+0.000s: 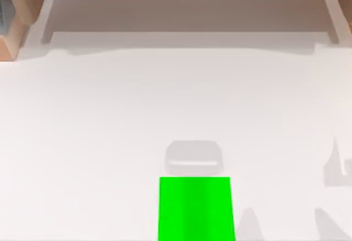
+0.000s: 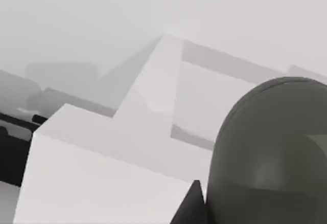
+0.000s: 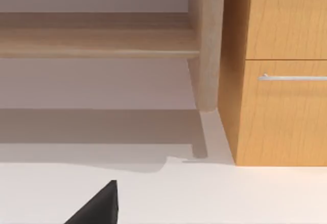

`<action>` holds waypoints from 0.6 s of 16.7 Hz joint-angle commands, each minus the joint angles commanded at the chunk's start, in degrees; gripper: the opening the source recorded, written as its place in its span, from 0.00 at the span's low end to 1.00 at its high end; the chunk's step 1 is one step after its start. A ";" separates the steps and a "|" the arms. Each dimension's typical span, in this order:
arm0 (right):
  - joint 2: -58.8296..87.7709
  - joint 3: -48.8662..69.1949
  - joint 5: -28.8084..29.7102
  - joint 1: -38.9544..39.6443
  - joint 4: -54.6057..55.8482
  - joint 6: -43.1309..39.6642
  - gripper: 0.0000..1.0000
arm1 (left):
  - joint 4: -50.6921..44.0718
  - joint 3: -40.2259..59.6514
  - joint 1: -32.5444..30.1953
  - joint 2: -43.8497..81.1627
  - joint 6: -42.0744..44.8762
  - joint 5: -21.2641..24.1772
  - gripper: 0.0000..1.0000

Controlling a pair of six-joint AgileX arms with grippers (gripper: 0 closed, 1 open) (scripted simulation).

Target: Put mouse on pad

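White table [image 1: 82,142] spreads under everything, with a wooden cabinet [image 3: 276,81] standing at its far edge. Next in size is the bright green pad [image 1: 193,208], flat at the table's near edge, about midway across. A pale grey rounded shape [image 1: 192,158] sits just beyond the pad's far side. In the left wrist view we see the dark grey mouse [image 2: 271,152] close up, with the left gripper [image 2: 191,203] right against its edge; we cannot tell whether it grips. The right gripper [image 3: 97,207] hangs over bare table near the cabinet, its state likewise unclear
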 joint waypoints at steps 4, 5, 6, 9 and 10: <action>0.00 0.00 0.00 0.00 0.00 0.00 1.00 | 1.15 1.26 29.04 2.91 -24.33 -3.17 0.00; 0.00 0.00 0.00 0.00 0.00 0.00 1.00 | 1.41 1.52 36.95 3.55 -30.83 -3.85 0.00; 0.00 0.00 0.00 0.00 0.00 0.00 1.00 | 1.67 1.79 44.89 4.18 -37.35 -4.53 0.00; 0.00 0.00 0.00 0.00 0.00 0.00 1.00 | 2.33 2.40 69.62 5.60 -57.33 -5.95 0.00; 0.00 0.00 0.00 0.00 0.00 0.00 1.00 | 2.53 2.57 77.95 5.96 -64.01 -6.27 0.00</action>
